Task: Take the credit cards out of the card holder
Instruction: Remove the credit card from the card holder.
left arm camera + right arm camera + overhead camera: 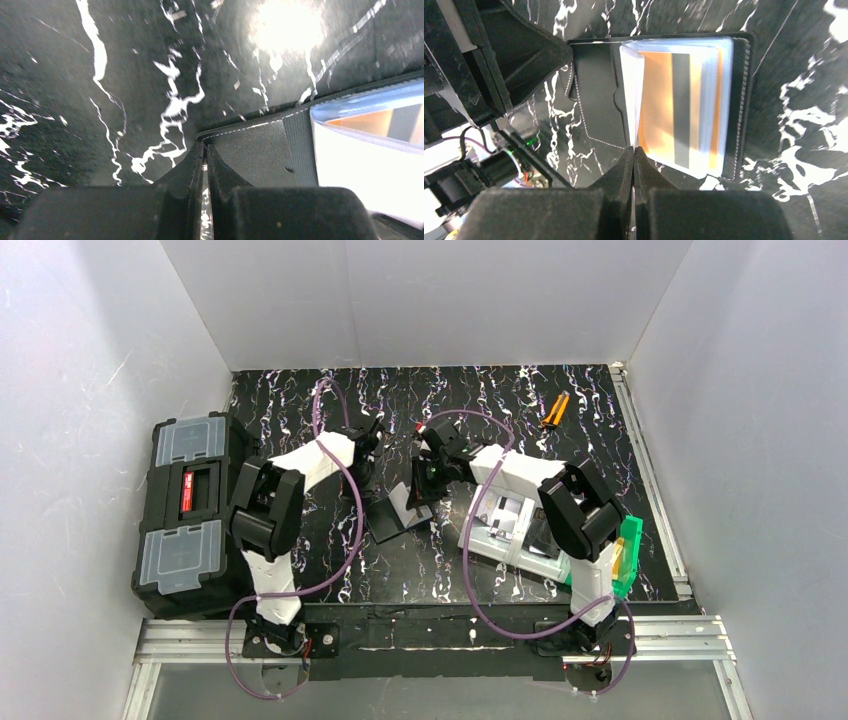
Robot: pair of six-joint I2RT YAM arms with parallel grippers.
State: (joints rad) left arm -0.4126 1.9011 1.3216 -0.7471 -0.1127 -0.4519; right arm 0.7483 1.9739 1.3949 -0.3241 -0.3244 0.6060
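The black card holder (pixel 385 525) lies open on the marbled table between the arms. In the right wrist view its black flap (pixel 596 105) is on the left and its glossy pockets on the right. An orange-tan credit card (pixel 656 115) with a grey stripe sits in a pocket; it also shows in the left wrist view (pixel 367 122). No silvery card can be told apart. My left gripper (pixel 205 146) is shut with its tips on the corner of the holder's flap (pixel 255 150). My right gripper (pixel 633 148) is shut on the lower edge of a pale pocket leaf (pixel 631 90) that stands up.
A big black toolbox (pixel 190 515) stands at the left edge. A small orange-handled tool (pixel 555 410) lies at the back right. A grey bin (pixel 515 530) and a green bin (pixel 628 555) sit under the right arm. White walls enclose the table.
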